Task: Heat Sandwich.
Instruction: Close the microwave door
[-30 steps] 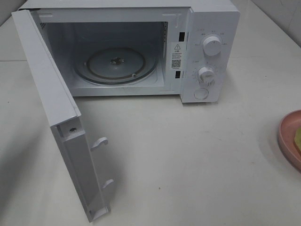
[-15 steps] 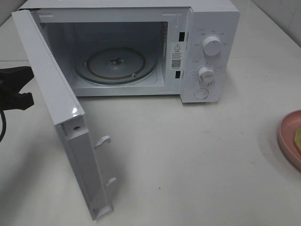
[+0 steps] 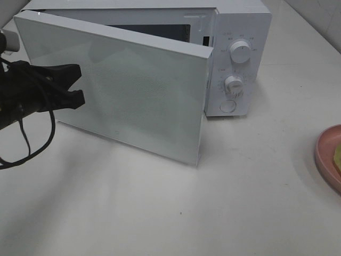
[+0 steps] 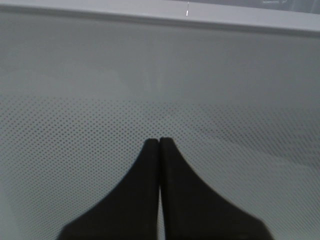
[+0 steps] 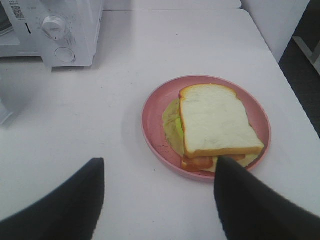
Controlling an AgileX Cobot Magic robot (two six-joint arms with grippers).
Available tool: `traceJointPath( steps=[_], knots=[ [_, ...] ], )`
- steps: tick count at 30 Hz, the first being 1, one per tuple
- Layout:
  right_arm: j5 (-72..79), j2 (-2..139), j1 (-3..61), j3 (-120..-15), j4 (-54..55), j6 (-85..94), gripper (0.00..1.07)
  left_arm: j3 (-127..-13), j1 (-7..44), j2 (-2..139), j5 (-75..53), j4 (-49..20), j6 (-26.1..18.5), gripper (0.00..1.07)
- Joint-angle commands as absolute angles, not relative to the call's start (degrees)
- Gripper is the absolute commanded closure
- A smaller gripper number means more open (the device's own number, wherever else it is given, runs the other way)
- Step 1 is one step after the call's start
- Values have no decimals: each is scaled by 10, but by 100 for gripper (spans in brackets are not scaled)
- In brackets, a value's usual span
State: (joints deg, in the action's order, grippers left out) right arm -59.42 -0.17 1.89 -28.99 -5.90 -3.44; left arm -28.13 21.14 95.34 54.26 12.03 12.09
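Overhead, the white box-shaped microwave (image 3: 234, 53) has its pale glass-fronted door (image 3: 128, 96) swung partway across the cavity, with the black left gripper (image 3: 79, 85) against the door's outer face. Only the left wrist view shows its fingers pressed together, clenched on nothing, at the dotted glass. The right wrist view alone shows the white-bread sandwich (image 5: 215, 125) lying whole on the round pink plate (image 5: 152, 127), well apart from the microwave; the right gripper (image 5: 159, 192) hovers near it, released.
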Motion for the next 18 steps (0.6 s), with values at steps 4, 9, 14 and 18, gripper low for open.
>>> traceJointPath(
  steps=[4,9,14,18],
  knots=[
    [-587,-18,15,-290,-62,-29,46,-317,255,970,520,78,100,107],
    [-587,-18,15,-290,-62,-29,46,-357,289,998,507,48,99,107],
    [-587,-18,15,-290,-62,-29,46,-396,314,1012,480,35,87,107],
    [-587,-18,15,-290,-62,-29,46,-425,329,1027,473,33,87,107]
  ],
)
